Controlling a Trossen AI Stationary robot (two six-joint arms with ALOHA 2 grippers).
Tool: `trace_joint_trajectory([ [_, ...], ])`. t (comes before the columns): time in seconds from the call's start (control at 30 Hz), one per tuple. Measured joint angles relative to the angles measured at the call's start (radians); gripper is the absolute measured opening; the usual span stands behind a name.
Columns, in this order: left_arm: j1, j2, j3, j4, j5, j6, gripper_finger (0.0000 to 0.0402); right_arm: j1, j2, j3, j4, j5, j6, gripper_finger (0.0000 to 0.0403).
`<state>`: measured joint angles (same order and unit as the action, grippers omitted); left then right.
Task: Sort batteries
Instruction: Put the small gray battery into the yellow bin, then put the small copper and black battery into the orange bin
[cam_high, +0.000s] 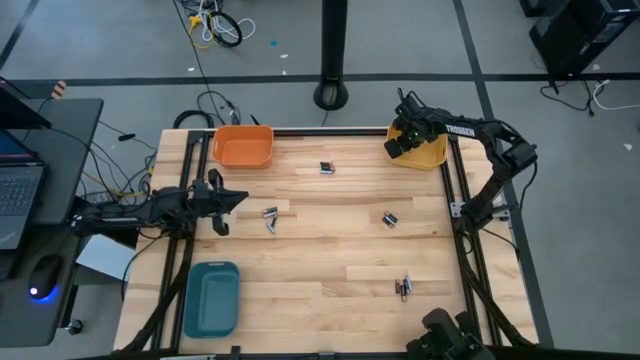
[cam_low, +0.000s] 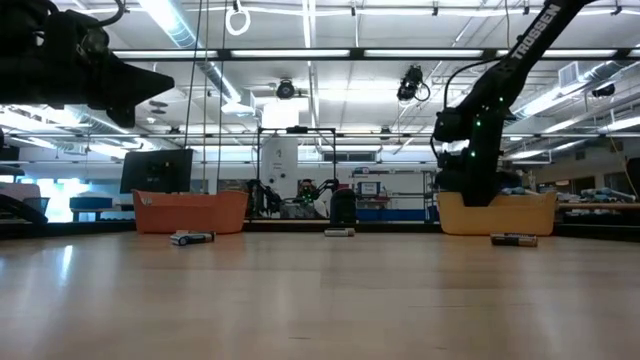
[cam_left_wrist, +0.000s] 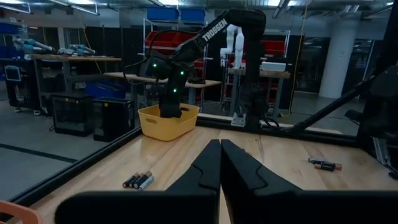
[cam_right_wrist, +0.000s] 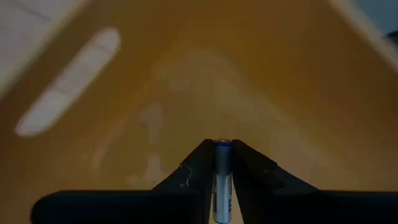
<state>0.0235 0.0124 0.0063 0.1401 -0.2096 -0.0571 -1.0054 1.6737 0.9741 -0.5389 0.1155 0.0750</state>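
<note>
My right gripper (cam_high: 397, 148) reaches down into the yellow tray (cam_high: 432, 155) at the table's far right corner, shut on a small blue and silvery battery (cam_right_wrist: 222, 180); the tray's yellow floor (cam_right_wrist: 186, 74) fills its wrist view. Loose batteries lie flat on the wooden table: a group at the far middle (cam_high: 326, 168), three left of centre (cam_high: 270, 217), a pair right of centre (cam_high: 390, 219) and a group near the front right (cam_high: 404, 288). My left gripper (cam_high: 225, 200) waits shut at the table's left side, holding nothing. My right gripper pinches the battery's long sides (cam_right_wrist: 222, 163) between its two fingers. The battery lies along the fingers, its end cap (cam_right_wrist: 222, 144) level with the fingertips. The fingers slant steeply down from above. The battery hangs clear above the tray's floor.
An orange tray (cam_high: 243, 147) stands at the far left and a teal tray (cam_high: 211, 297) at the near left. Black frame rails run along the table's edges. A laptop and cables lie left of the table.
</note>
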Motion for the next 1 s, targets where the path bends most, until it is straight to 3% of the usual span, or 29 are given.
trace_joint_trajectory([
  [0.4,0.001,0.058,0.024,0.025,-0.006,0.019,0.0015,0.000,-0.124,0.000,-0.046,0.017,-0.105,0.0111],
  [0.5,0.001,0.128,0.044,0.016,-0.006,0.004,0.0015,0.011,-0.171,0.000,-0.069,-0.047,-0.145,0.0088],
  [0.67,0.001,0.282,0.093,0.021,0.002,-0.050,0.0015,0.103,-0.258,0.000,-0.064,-0.123,-0.203,0.0013],
  [0.83,0.002,0.460,0.167,0.021,0.002,-0.098,0.0015,0.244,-0.313,-0.021,0.002,-0.173,-0.203,0.0019],
  [1.0,0.003,0.644,0.324,-0.004,0.049,-0.110,0.0015,0.388,-0.362,-0.137,0.173,-0.222,-0.173,0.0008],
])
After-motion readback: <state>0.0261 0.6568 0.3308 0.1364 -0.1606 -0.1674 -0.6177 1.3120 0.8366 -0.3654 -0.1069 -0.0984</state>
